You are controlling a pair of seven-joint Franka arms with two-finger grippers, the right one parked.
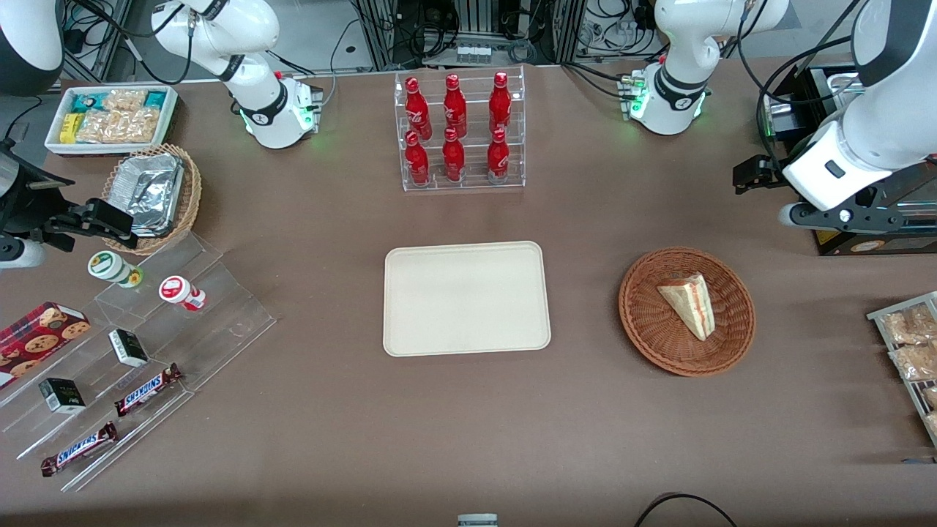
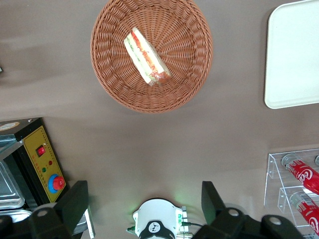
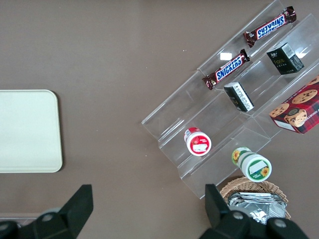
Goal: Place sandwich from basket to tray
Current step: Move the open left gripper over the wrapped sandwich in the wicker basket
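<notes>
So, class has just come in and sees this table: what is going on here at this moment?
Nothing has been picked up yet. The sandwich lies in the round brown basket, untouched. The cream tray sits bare beside the basket, toward the middle of the table. The working arm's claw is open and holds nothing, raised above the table farther from the front camera than the basket. The job of moving the sandwich to the tray has not begun.

Bare table separates the basket (image 1: 687, 311) from the tray (image 1: 466, 298); the open claw (image 2: 142, 204) hangs high above the table beyond the basket.
</notes>
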